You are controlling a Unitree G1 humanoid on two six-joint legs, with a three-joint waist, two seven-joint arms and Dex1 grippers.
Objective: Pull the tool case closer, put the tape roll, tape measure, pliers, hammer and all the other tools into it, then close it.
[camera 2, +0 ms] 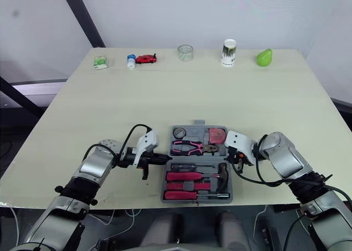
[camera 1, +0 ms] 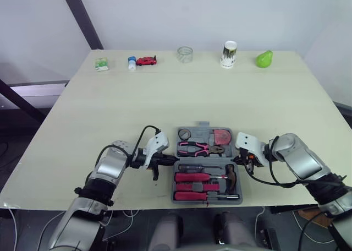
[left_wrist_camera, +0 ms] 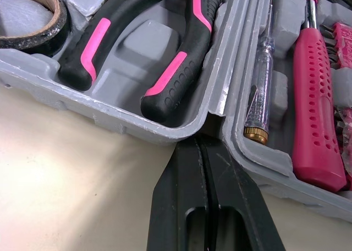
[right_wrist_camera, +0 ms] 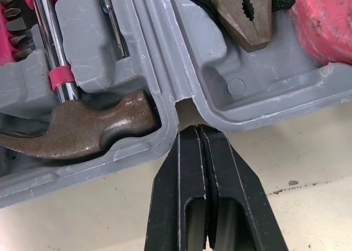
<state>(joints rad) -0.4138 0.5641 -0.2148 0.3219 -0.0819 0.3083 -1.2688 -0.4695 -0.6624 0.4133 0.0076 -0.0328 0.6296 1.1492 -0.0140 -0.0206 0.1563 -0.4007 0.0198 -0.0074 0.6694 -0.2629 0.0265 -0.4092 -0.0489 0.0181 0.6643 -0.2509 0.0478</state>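
Note:
The grey tool case [camera 1: 204, 125] lies open near the table's front edge. Its far half holds a tape roll [camera 1: 184, 134], pink-handled pliers [camera 1: 193, 147] and a red tape measure [camera 1: 222, 136]. In the near half lie a red-handled screwdriver [camera 1: 192, 178], a clear tester [left_wrist_camera: 259, 91] and a hammer [camera 1: 230, 176]. My left gripper [camera 1: 174, 161] is shut, its tip at the hinge notch on the case's left side. Shut as well, my right gripper [camera 1: 236, 162] points into the notch on the right side, just by the hammer head [right_wrist_camera: 93, 124].
Along the far edge stand a green pack [camera 1: 101, 64], a small bottle [camera 1: 132, 63], a red toy car [camera 1: 147, 60], a glass jar [camera 1: 185, 54], a paper cup [camera 1: 229, 54] and a green pear [camera 1: 264, 59]. Bare tabletop [camera 1: 181, 97] lies between them and the case.

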